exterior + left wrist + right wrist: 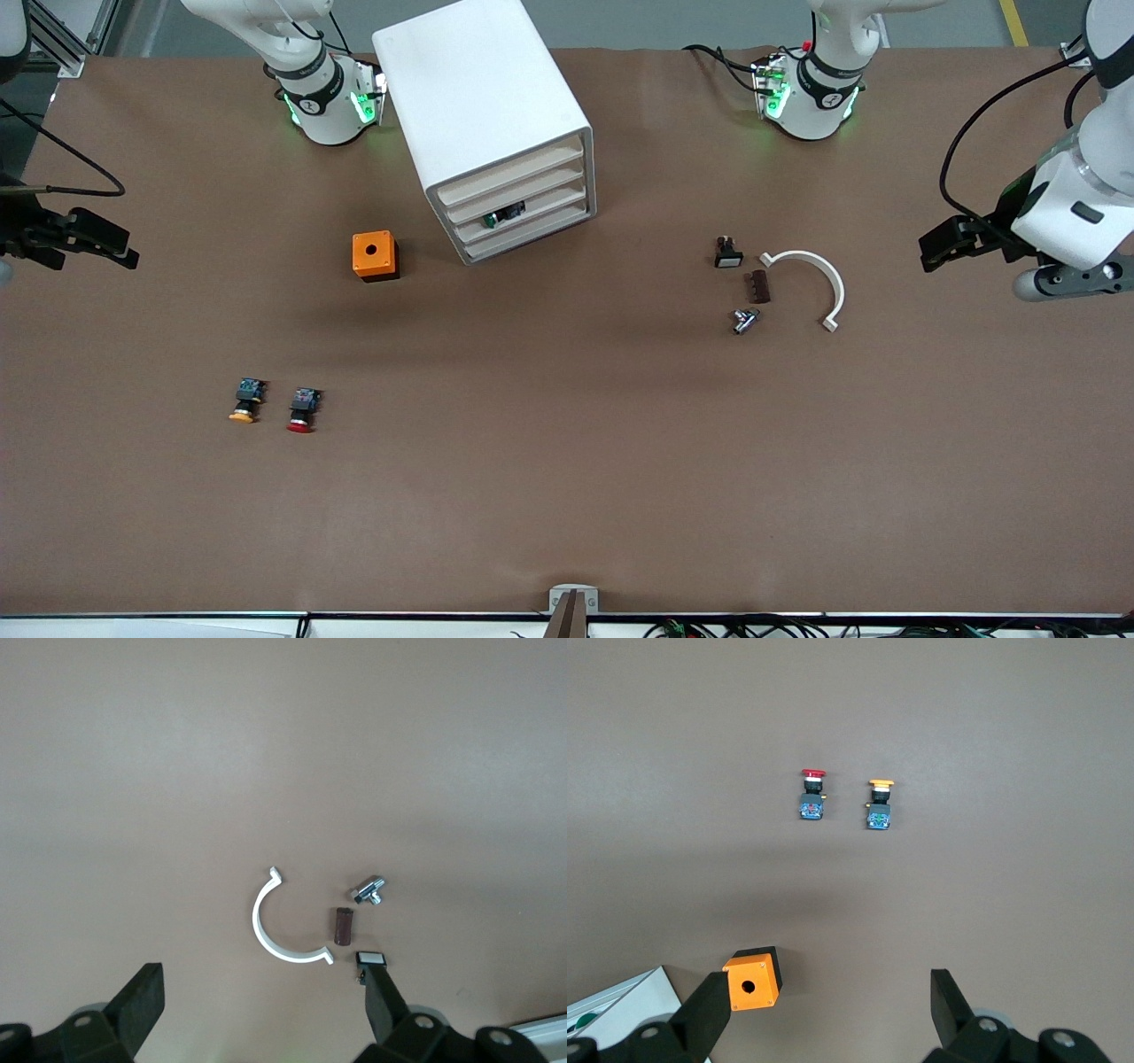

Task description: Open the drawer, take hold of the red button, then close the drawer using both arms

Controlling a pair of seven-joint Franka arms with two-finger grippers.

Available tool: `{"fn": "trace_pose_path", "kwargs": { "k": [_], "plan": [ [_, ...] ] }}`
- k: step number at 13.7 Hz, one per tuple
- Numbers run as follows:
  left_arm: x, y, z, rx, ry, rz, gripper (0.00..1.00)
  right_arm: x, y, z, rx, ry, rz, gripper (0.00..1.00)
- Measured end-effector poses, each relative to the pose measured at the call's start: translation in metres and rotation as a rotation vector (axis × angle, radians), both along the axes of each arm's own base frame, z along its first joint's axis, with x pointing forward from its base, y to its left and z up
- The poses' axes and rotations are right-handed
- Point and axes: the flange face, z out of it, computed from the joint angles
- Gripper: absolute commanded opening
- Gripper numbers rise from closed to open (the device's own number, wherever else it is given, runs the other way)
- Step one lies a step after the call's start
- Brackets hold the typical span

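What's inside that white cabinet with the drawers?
All four drawers of the cabinet are shut. One drawer shows a green and black part at its front; the contents of the others are hidden.

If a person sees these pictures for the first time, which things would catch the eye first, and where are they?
The white cabinet with four drawers stands at the robots' edge of the table, with an orange box beside it. Nearer the front camera, toward the right arm's end, the red-capped button lies beside its orange-capped twin. The left gripper and right gripper wait open at the table's ends.
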Motion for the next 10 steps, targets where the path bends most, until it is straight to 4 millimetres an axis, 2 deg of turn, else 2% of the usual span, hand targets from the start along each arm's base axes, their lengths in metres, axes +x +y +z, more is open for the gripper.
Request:
{"fn": "trace_pose_path", "kwargs": {
  "k": [4, 10],
  "plan": [
    [-0.006, 0.021, 0.009, 0.001, 0.005, -0.024, 1.00, 0.001, 0.002, 0.001, -0.001, -0.012, 0.003, 1.00],
    [-0.014, 0.015, 0.014, -0.011, 0.009, -0.036, 1.00, 0.001, 0.002, 0.002, -0.001, -0.015, 0.004, 1.00]
  ]
}}
